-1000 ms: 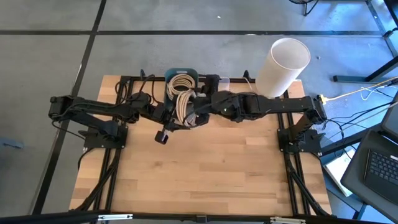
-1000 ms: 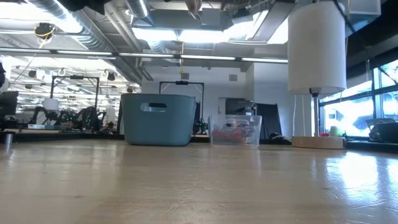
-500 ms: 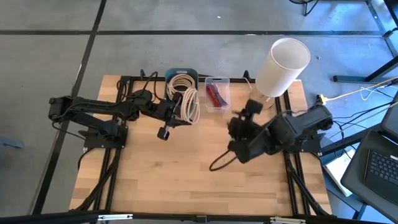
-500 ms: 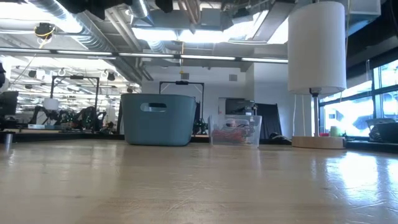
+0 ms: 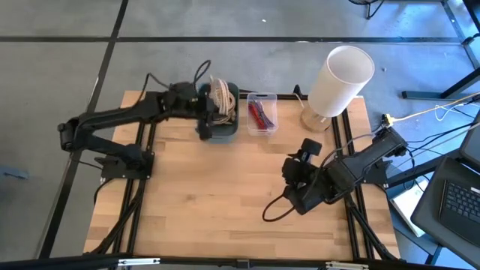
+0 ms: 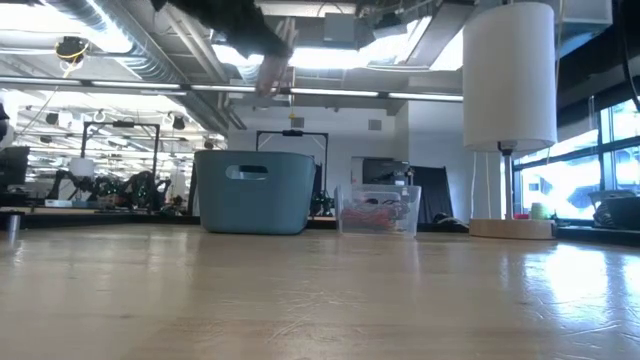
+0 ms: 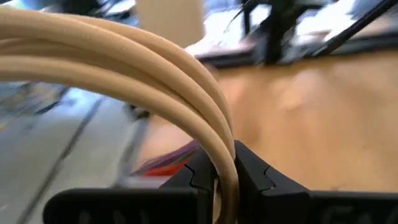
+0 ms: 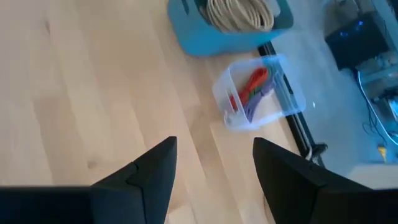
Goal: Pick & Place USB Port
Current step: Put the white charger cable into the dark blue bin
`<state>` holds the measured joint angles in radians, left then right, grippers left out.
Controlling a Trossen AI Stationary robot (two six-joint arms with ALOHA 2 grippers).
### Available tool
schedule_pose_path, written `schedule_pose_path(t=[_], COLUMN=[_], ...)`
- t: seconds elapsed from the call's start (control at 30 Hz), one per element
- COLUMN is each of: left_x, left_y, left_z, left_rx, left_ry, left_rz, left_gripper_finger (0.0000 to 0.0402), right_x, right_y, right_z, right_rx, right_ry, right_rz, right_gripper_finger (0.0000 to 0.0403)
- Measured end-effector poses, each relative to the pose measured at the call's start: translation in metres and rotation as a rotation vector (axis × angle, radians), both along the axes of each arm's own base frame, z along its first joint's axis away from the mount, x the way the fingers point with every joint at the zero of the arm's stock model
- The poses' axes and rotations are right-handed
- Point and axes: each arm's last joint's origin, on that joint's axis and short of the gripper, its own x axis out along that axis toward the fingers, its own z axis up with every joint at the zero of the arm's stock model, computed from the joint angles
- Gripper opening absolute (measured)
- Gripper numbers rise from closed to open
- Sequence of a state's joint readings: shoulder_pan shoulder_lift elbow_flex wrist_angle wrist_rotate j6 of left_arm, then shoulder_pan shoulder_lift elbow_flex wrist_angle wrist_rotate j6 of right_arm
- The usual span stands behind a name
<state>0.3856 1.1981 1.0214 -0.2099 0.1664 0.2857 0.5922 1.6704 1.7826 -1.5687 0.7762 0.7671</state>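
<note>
A coil of beige cable (image 5: 220, 93) sits over the blue bin (image 5: 225, 129) at the table's far edge, and shows as a pale blur high up (image 6: 274, 62) in the low view. My left gripper (image 5: 211, 106) is at the bin, shut on the coil. Its strands (image 7: 124, 56) arch across the left wrist view. My right gripper (image 8: 211, 180) is open and holds nothing. It hangs over the table's right part (image 5: 298, 174), well away from the bin (image 8: 205, 37). My left gripper pinches several beige strands of the coil (image 7: 225, 163) between its two fingers (image 7: 198, 175). The strands arch up and away from the fingers. The coil is held high above the table over the blue bin; whether its far part rests in the bin I cannot tell.
A clear box (image 5: 261, 114) with red and purple items stands right of the bin. A white lamp (image 5: 339, 81) stands at the far right corner on its wooden base. A black cable loop (image 5: 274, 211) lies by my right arm. Bare wood (image 5: 202, 202) fills the middle and near part.
My right arm has drawn back from the bin toward the table's right and near side. My left gripper, holding the coil, swung toward the far edge and slightly down. The coil, which trailed out of the bin, is now gathered over it.
</note>
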Motion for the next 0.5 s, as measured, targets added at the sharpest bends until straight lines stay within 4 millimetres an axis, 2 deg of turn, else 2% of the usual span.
schedule_pose_path(t=[0.1,0.17,0.37,0.5], left_x=[-0.004,-0.004,0.011,0.03], left_y=[0.015,0.026,0.065,0.082], left_z=[0.011,0.01,-0.028,-0.052], left_rx=[0.034,0.041,-0.025,-0.033], left_ry=[0.105,0.184,0.488,0.616], left_rz=[0.09,0.135,0.2,0.193], left_gripper_finger=[0.0021,0.0021,0.0018,0.0011], right_x=[-0.001,-0.001,0.0,0.0], right_y=[-0.001,-0.001,-0.003,-0.003], right_z=[-0.011,-0.017,-0.021,-0.021], right_rx=[-0.012,-0.021,-0.028,-0.022], right_ry=[0.034,0.057,0.071,0.069], right_rz=[-0.016,-0.015,-0.022,-0.028], right_gripper_finger=[0.0216,0.0216,0.0216,0.0216])
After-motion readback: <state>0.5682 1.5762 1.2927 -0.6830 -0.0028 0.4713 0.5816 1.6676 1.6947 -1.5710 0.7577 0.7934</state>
